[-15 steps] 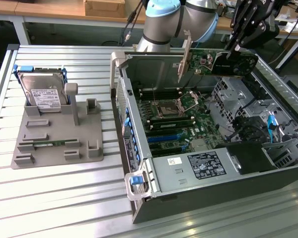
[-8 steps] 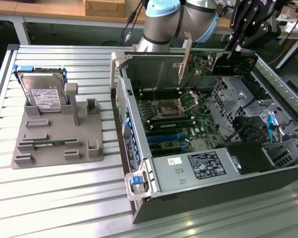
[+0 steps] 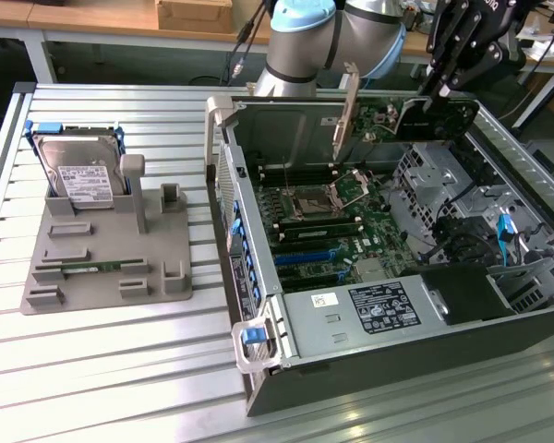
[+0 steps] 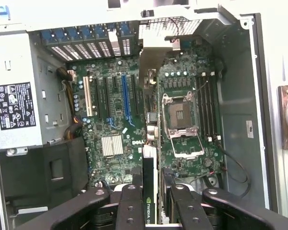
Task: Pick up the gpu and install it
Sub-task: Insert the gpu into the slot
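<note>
Black and slim, edge down: holds the gpu aloft in the gripper, fingers clamped on its two broad faces. Hangs over the far part of the open computer case, toward the exterior view's right, well above the motherboard and touching none of it. Carries the silver-beige bracket at the end toward the exterior view's left, the side of the case's slotted rear wall.

Looks past the pick-up and into the carry; seated in no slot yet. Seen from the wrist, sits edge-on above the board, between the blue slot and the CPU socket.

Judged need for the next move: lower edge brought parallel over a long slot such as the blue one, bracket lined up with a rear opening, then a straight descent under even pressure. Worth minding the opened socket frame and the loose black wire beside it.

Reads NVIDIA in pale lettering along the card's upper edge, between the fingers. Shows what seems to be DELL in white on the board, just beside the small silver heatsink. Bears a black label on the power supply and a white one on the hard drive, well apart in the exterior view; print on both too small to make out.
</note>
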{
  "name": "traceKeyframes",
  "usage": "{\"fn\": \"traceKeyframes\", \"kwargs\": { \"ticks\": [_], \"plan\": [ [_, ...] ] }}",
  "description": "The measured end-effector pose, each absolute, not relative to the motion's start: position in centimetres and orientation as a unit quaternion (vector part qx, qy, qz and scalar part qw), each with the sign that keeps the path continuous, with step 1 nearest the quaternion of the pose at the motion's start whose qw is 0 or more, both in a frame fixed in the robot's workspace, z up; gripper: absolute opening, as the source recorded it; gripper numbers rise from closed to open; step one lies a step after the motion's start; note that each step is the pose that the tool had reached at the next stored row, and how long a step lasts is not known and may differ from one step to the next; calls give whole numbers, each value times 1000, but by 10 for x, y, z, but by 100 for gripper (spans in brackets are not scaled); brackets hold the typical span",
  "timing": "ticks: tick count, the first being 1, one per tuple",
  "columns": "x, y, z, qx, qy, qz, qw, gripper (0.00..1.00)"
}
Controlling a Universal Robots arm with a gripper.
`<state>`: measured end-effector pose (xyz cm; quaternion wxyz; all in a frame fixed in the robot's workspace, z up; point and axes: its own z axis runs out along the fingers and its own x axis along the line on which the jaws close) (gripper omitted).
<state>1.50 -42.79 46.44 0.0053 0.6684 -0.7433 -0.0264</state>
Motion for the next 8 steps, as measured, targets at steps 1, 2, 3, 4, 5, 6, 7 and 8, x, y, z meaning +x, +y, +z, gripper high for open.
{"fn": "traceKeyframes", "kwargs": {
  "ticks": [1, 2, 3, 4, 5, 6, 7, 8],
  "plan": [
    [15, -428, 464, 671, -741, -26, 5, 27],
    [15, -428, 464, 673, -739, -26, 5, 27],
    [15, -428, 464, 676, -736, -26, 6, 27],
    [16, -428, 464, 679, -733, -26, 6, 27],
    [16, -428, 464, 681, -732, -26, 6, 27],
    [16, -428, 464, 682, -730, -26, 6, 27],
    [16, -428, 464, 685, -728, -26, 6, 27],
    [16, -428, 464, 688, -725, -26, 6, 27]
  ]
}}
